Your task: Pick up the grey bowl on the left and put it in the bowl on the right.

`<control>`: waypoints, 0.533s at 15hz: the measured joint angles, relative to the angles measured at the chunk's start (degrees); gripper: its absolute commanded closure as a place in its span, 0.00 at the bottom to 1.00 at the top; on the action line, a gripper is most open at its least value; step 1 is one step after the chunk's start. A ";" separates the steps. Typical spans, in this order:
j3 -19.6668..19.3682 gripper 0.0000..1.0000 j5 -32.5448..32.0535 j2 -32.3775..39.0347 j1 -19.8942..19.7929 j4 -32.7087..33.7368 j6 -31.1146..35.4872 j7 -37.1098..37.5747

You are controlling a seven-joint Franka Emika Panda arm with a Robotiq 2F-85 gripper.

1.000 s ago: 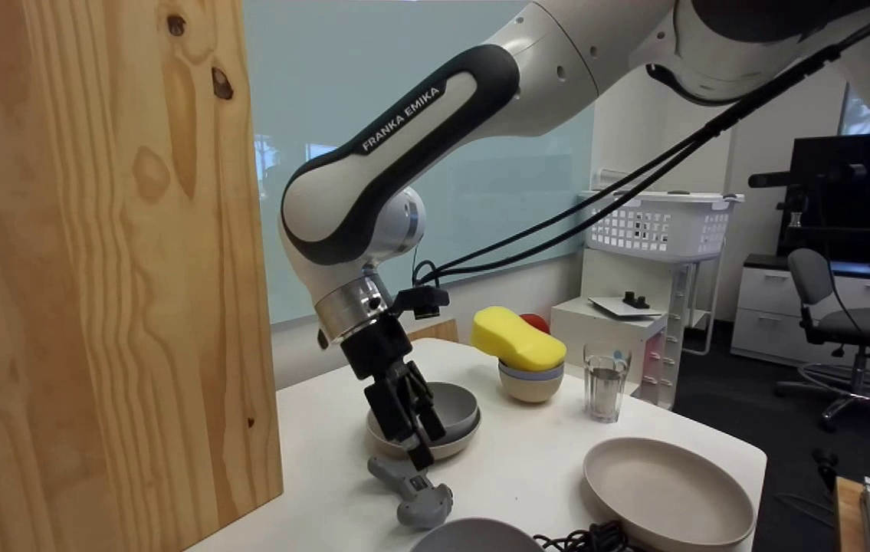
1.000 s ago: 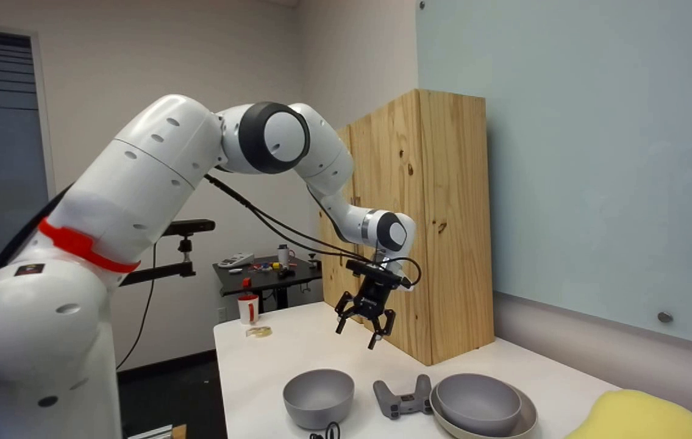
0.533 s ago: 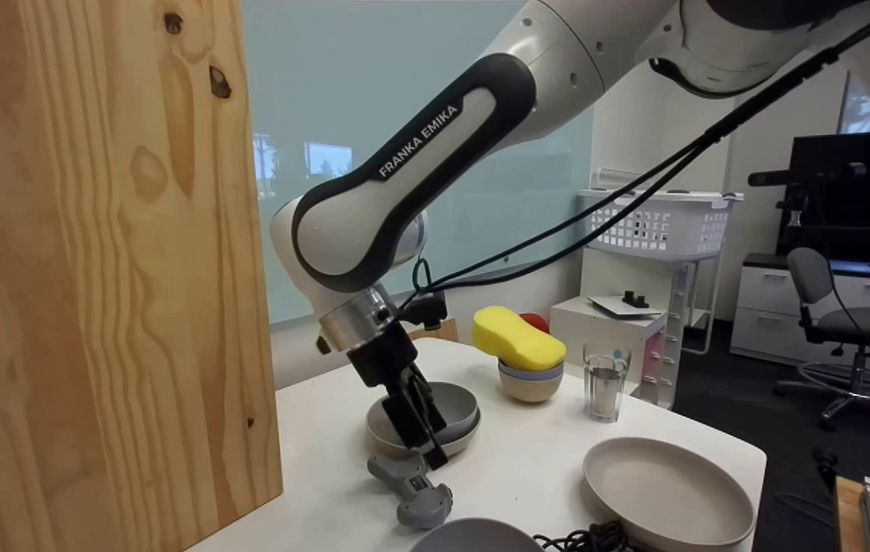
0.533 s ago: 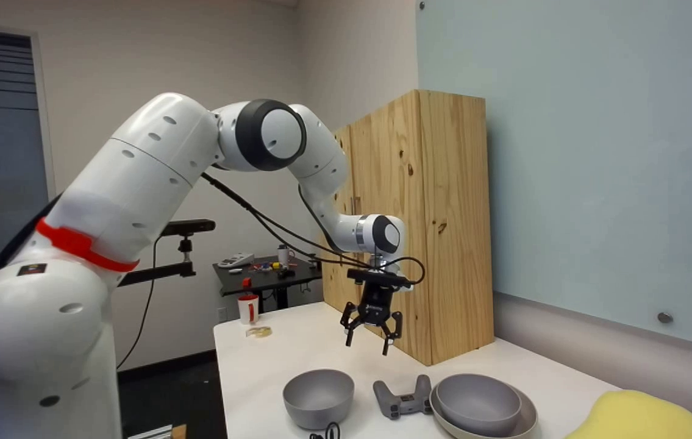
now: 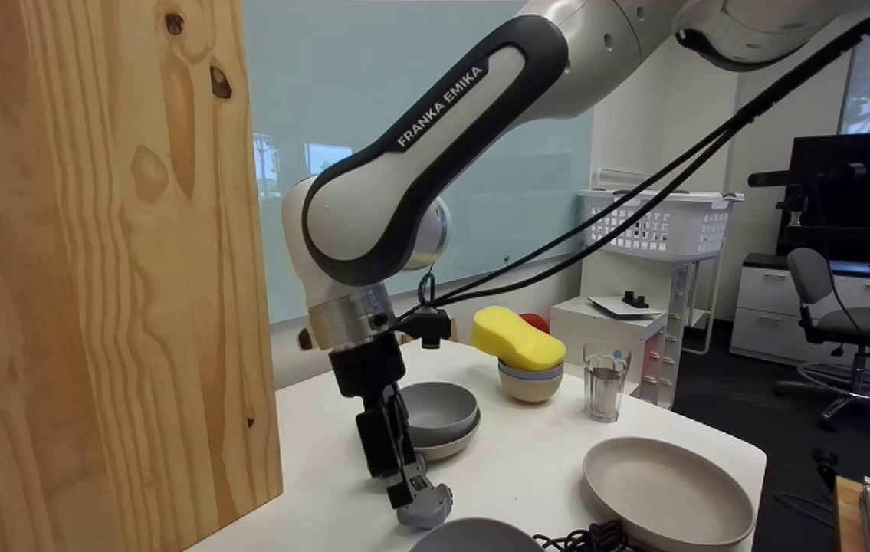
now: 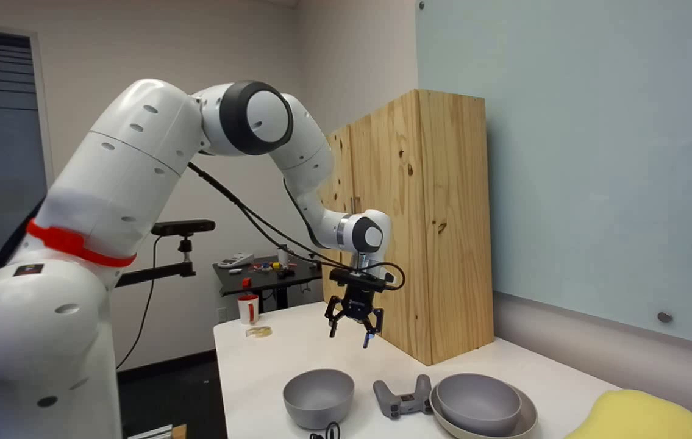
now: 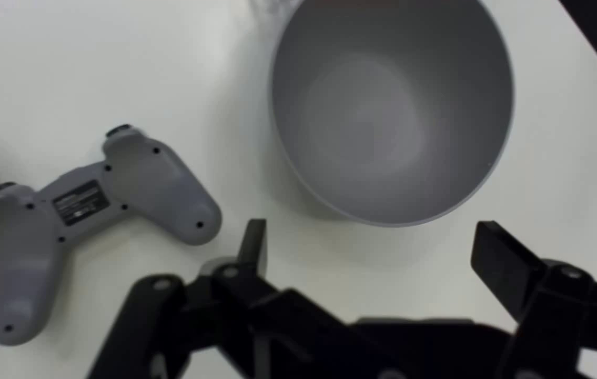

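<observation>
Grey bowl [image 7: 372,121]: probably best taken by one side wall [image 7: 290,100].
Gripper [image 7: 371,239]: fingers [image 7: 506,263] apart, should straddle this wall squarely.

- My white table [image 6: 297,349] directly carries 1 grey bowl [image 7: 393,121], upright.
- Beside that bowl I see 1 game controller [image 7: 85,200], underside up.
- Just beside the controller, 1 beige bowl [image 5: 454,448].
- Elsewhere: 1 wide beige dish [image 5: 668,494], 1 glass [image 5: 605,389], 1 mug [image 6: 248,310], 1 wooden cabinet [image 6: 455,244].
</observation>
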 measured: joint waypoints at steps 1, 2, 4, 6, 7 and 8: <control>0.55 0.00 1.35 -1.07 -0.55 -1.97 0.48 -1.48; 0.89 0.00 2.46 -2.23 -1.13 -4.04 0.85 -2.98; 1.28 0.00 4.26 -4.59 -2.40 -8.08 0.94 -6.09; 1.30 0.00 5.36 -6.85 -3.77 -11.83 0.92 -9.35; 1.27 0.00 5.38 -7.84 -4.44 -13.44 0.92 -10.70; 1.21 0.00 5.38 -8.70 -5.01 -14.88 0.92 -11.91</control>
